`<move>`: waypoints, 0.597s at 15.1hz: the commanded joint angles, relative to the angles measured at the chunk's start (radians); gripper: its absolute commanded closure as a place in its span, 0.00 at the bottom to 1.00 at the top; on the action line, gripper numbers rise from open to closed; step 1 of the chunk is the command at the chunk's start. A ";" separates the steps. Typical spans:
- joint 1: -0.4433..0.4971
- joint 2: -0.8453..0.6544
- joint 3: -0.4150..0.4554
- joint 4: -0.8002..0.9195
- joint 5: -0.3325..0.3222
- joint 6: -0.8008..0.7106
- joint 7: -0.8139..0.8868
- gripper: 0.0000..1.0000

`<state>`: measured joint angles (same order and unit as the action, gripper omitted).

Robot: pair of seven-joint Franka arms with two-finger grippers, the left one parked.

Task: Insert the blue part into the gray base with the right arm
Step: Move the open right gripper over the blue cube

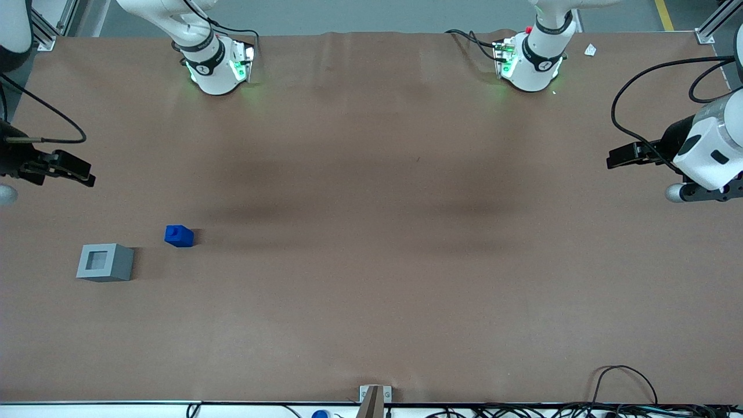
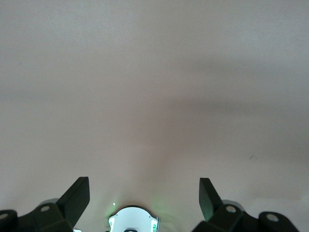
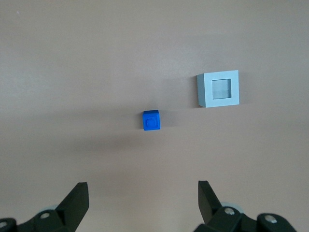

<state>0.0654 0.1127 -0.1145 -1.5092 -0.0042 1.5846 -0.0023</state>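
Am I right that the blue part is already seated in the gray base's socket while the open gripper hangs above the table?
Not quite: the blue part lies on the table beside the gray base, apart from it, as the right wrist view shows. The gripper does hang open above.

Even overhead light falls on the brown bench [image 1: 371, 302], with broad soft shadows banding its middle. The blue part [image 1: 179, 235] and gray base [image 1: 105, 262] cast short, faint shadows. Green lamps glow at the arm bases. The gripper [image 3: 142, 205], spread wide, shows dark and slightly soft.
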 commanded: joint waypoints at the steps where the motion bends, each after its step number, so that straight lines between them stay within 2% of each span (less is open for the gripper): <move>1: -0.016 0.007 0.007 -0.032 -0.002 0.026 -0.016 0.00; 4: -0.016 0.013 0.007 -0.112 -0.002 0.115 -0.019 0.00; 8: -0.016 0.097 0.007 -0.131 0.003 0.144 -0.068 0.00; 9: -0.021 0.105 0.007 -0.153 0.024 0.175 -0.070 0.00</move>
<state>0.0619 0.1970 -0.1154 -1.6323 -0.0009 1.7209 -0.0463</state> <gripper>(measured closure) 0.000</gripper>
